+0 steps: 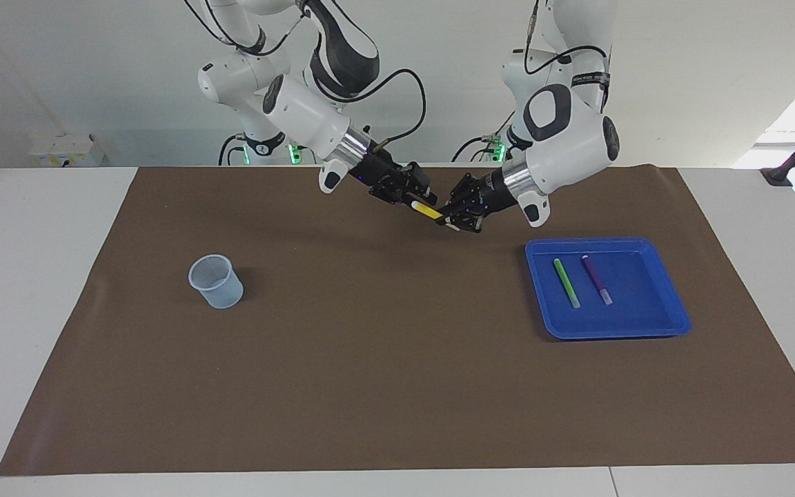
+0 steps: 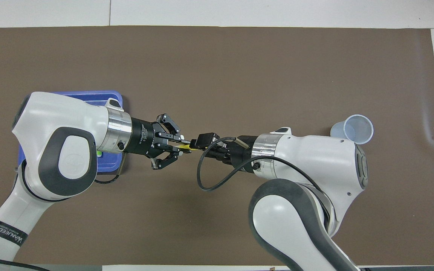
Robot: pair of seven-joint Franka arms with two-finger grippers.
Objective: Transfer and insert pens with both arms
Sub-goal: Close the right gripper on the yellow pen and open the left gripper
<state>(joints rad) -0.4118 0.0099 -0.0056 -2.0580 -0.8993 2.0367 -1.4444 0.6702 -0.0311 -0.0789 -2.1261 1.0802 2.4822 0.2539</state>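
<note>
1. I see the brown mat [image 1: 370, 386] under both arms, which meet in mid-air above it.
2. The blue tray [image 1: 673, 324], toward the left arm's end, holds the green pen [image 1: 566, 282] and purple pen [image 1: 596, 279].
3. The cup [image 1: 216, 281] stands well apart from the right gripper [image 1: 413, 198].
4. My left gripper [image 1: 450, 220] is clamped on the yellow pen [image 1: 428, 210]. Whether the right one grips it yet, I cannot tell.
5. Risk: releasing early could drop the pen.

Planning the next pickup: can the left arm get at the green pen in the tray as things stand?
Probably not yet: the left hand is shut on the yellow pen. The green pen itself lies uncovered in the blue tray.
</note>
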